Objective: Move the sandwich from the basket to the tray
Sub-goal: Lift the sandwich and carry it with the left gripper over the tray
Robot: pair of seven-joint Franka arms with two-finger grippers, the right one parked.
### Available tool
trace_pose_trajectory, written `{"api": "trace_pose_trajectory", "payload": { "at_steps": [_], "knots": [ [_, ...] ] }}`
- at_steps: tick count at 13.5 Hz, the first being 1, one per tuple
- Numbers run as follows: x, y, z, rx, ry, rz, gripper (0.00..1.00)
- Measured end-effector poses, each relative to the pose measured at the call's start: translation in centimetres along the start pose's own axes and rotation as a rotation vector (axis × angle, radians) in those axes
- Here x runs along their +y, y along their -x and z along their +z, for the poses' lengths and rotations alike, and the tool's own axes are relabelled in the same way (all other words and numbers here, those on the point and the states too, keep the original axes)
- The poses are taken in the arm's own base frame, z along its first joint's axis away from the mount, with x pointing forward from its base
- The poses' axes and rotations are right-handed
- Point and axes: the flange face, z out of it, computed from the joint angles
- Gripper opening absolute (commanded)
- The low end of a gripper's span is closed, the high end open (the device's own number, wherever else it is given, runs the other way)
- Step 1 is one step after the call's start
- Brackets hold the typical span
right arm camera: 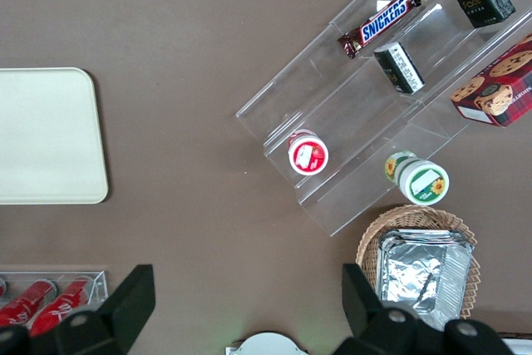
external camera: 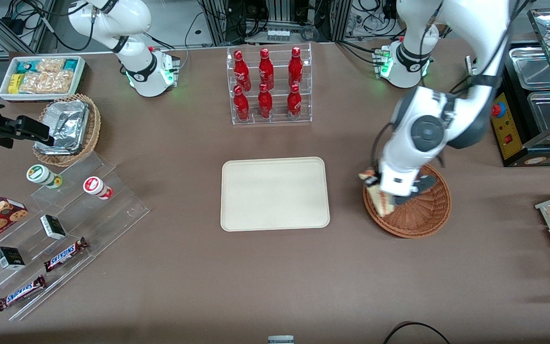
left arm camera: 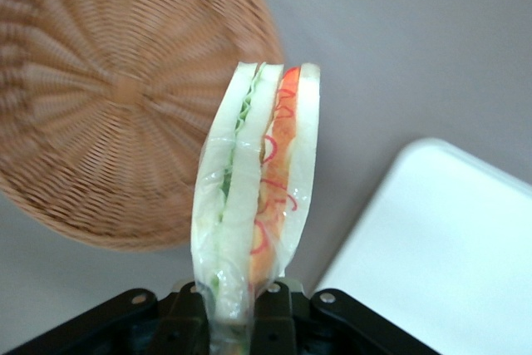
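Note:
The sandwich [left arm camera: 258, 180], a wrapped wedge of white bread with green and pink-red filling, is clamped at its lower end in my left gripper [left arm camera: 237, 315], which is shut on it. It hangs above the edge of the reddish-brown wicker basket [left arm camera: 108, 97], on the side nearest the tray [left arm camera: 449, 247]. In the front view the gripper [external camera: 389, 192] holds the sandwich [external camera: 381, 200] over the basket [external camera: 423, 220] rim, and the cream tray [external camera: 275, 193] lies flat on the table beside it, toward the parked arm's end. The basket's inside holds nothing else.
A clear rack of red bottles [external camera: 269, 86] stands farther from the front camera than the tray. Toward the parked arm's end are a tan basket with a foil container [external camera: 67, 128], a white snack bin [external camera: 42, 76] and an acrylic stand with snacks [external camera: 55, 229].

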Motion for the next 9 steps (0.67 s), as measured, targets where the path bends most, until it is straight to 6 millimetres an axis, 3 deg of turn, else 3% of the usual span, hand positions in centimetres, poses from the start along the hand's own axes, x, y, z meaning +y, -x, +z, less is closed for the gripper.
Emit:
{"api": "trace_pose_trajectory", "payload": {
  "at_steps": [5, 9],
  "knots": [
    [9.7, 6.5, 2.4, -0.012, 0.01, 0.16, 0.0],
    [17.7, 12.0, 6.4, 0.016, -0.004, 0.179, 0.0]
  ]
}}
